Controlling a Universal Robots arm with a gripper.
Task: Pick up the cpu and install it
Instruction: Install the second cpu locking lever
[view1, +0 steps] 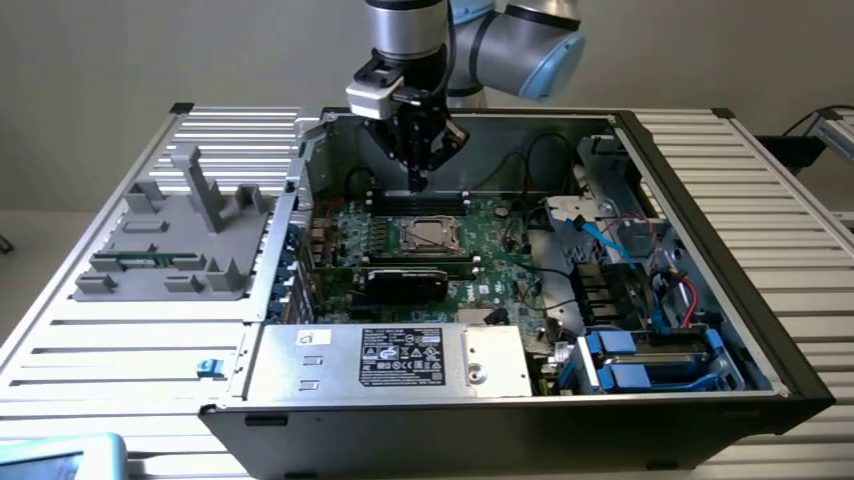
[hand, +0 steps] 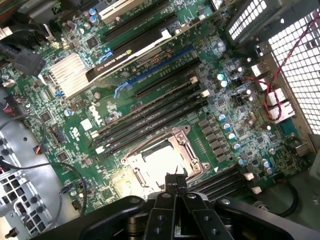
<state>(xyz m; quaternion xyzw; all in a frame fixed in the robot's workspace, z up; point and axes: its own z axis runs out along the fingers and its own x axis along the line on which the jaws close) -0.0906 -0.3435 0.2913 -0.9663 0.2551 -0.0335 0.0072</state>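
Observation:
The cpu (view1: 427, 235) shows as a shiny silver square lying inside the metal-framed socket on the green motherboard (view1: 501, 265) of the open computer case. In the wrist view the cpu (hand: 156, 161) glares bright inside the socket frame (hand: 186, 141). My gripper (view1: 419, 183) hangs a little above the board, just behind the socket, pointing down. Its fingers are shut together with nothing visible between them. Seen from the wrist, my gripper (hand: 176, 181) has its tips pressed together over the near edge of the socket.
A black graphics card (view1: 407, 280) lies in front of the socket, and the power supply (view1: 387, 360) is nearer the front. Cables and blue drive bays (view1: 641, 360) crowd the exterior view's right side. A grey fixture (view1: 174, 240) stands on the slatted table at the left.

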